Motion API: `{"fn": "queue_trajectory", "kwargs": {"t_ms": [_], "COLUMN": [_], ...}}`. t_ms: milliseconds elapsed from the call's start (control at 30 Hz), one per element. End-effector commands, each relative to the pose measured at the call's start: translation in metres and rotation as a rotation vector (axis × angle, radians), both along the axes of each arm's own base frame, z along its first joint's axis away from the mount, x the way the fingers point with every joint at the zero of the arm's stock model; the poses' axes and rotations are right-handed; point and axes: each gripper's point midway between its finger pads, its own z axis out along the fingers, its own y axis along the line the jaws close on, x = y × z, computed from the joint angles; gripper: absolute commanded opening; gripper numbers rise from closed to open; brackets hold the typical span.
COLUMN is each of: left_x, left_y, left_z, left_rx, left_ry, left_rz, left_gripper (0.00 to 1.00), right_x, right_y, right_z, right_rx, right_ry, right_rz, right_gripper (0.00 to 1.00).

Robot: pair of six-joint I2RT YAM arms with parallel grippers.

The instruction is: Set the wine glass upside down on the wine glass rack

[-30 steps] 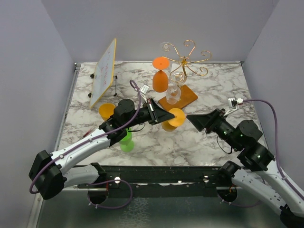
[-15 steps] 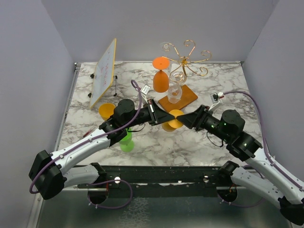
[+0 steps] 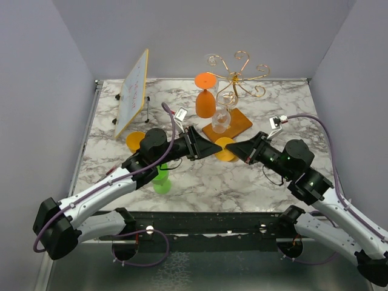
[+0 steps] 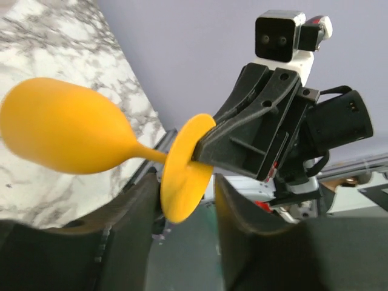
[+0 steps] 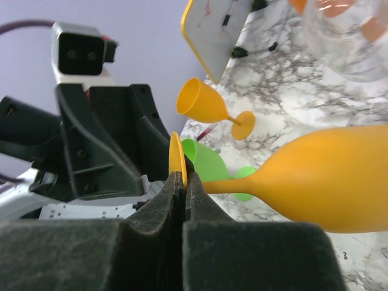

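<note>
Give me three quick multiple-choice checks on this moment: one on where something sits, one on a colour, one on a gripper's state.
1. Where is the wine glass rack?
A) far side of the table
B) near edge
C) far left corner

2. What colour is the glass held in the air?
A) green
B) clear
C) yellow-orange

3. The right gripper is:
A) open, away from the glass
B) shut on the glass's foot
C) shut on the bowl

Answers:
1 A: in the top view, its wooden base lies beyond the held glass, towards the back wall.
2 C: both wrist views show a yellow-orange bowl.
3 B: its fingers pinch the foot edge-on, with no gap showing.
</note>
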Motion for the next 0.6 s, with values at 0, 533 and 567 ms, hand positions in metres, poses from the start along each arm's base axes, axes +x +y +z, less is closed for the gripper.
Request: {"fn": "queue_trajectory", "kwargs": {"t_ms": [0, 533, 567], "left_x": [0.013, 0.043, 0.043], "left_y": [0.018, 0.099, 0.102], "left_z": [-0.011, 0.010, 0.011], "left_rx": [0.059, 0.265, 0.273], "left_ry": [0.002, -0.204, -0.210], "left_rz": [0.133, 0.521, 0.532], "left_gripper": [0.53, 0.70, 0.71], "right_x": [0.015, 0.049, 0.054], "right_y": [-0.026, -0.185, -0.191], "right_z": [-0.012, -0.009, -0.005], "right_rx": [-0.032, -0.258, -0.279], "right_ry": [0.042, 0.054, 0.027], "right_rz": [-0.178, -1.029, -1.075], "right_gripper": [0.01, 0.01, 0.01]}}
